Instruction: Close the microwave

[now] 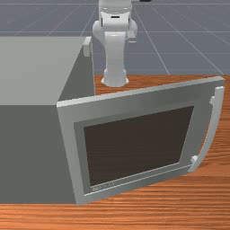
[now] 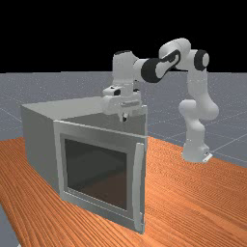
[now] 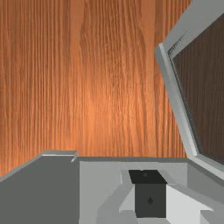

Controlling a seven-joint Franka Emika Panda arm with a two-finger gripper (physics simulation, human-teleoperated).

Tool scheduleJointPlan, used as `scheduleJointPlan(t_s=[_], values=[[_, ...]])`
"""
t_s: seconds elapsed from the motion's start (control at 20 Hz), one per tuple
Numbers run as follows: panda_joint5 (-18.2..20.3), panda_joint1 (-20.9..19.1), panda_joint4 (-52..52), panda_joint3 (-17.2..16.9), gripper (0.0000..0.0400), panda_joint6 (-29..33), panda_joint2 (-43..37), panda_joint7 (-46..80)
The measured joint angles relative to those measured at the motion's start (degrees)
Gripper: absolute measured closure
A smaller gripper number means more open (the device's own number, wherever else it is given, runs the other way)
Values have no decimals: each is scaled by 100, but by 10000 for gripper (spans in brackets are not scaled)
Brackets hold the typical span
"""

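OK, so the claw [image 2: 124, 117] is pointing down and, in the far view, hangs just above the top edge of the open door [image 1: 143, 98]. Can't tell how far open it is or whether anything's in its grip. It's apart from the handle [image 1: 216, 121], which runs down the door's free edge.

The door's standing well open, hinged at the microwave's [image 1: 31, 72] corner nearest the front camera and reaching out toward the front view's right. It's got a big dark window [image 1: 134, 148] in a grey frame.

The microwave itself sits on the table [image 1: 179, 202], over at the front view's left. The arm [image 2: 195, 87] reaches in from the far view's right, and its base [image 1: 115, 79] is by the table edge farthest from the front camera.
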Motion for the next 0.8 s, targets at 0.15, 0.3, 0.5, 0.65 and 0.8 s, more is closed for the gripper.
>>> scheduleJointPlan(t_s=[0.15,0.3,0.5,0.65,0.8], values=[[1,1,221,-1,400,-241,-40,14],[-15,99,249,69,90,-246,-41,399],[187,275,289,229,12,-236,-4,543],[284,407,354,345,3,-220,52,772],[121,568,452,417,1,-259,119,1036]])
